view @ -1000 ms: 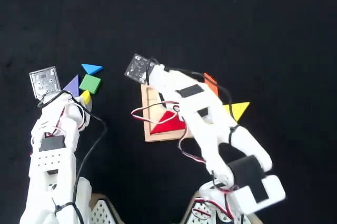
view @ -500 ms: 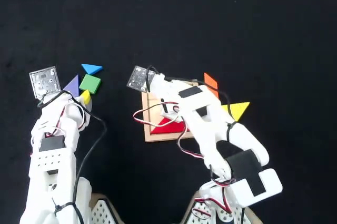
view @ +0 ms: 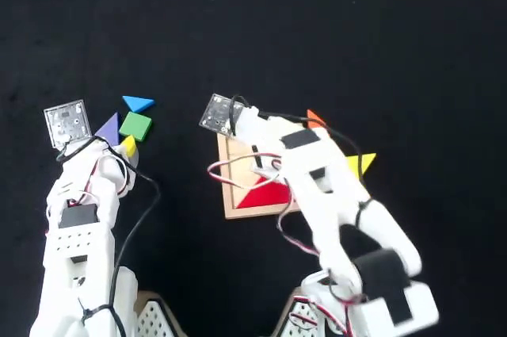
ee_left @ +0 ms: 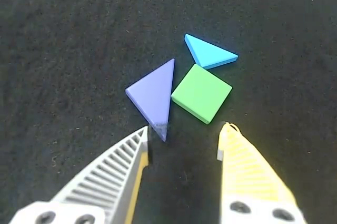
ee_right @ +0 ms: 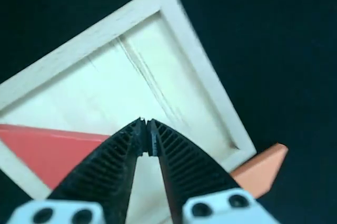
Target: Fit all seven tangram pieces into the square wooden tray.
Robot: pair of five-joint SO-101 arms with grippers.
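Note:
The square wooden tray (view: 230, 194) lies mid-table with a red triangle (view: 265, 193) in its near part. My right arm (view: 317, 182) stretches over it. In the right wrist view my right gripper (ee_right: 146, 126) is shut and empty just above the tray floor (ee_right: 105, 92), with the red triangle (ee_right: 47, 150) beside it. An orange piece (view: 315, 119) lies off the tray's far right corner, and a yellow triangle (view: 361, 164) lies to its right. My left gripper (ee_left: 184, 139) is open, just short of the purple triangle (ee_left: 154, 95), green square (ee_left: 201, 92) and blue triangle (ee_left: 209, 52).
The table is covered in black cloth. The purple triangle (view: 108, 128), green square (view: 136, 125) and blue triangle (view: 138, 103) cluster at the far left. The orange piece (ee_right: 258, 168) touches the tray's outer rim (ee_right: 195, 55). Open cloth lies beyond the tray.
My right arm has swung slightly to the right, and the tray with the red triangle has slid a little right with it. The left arm has not moved.

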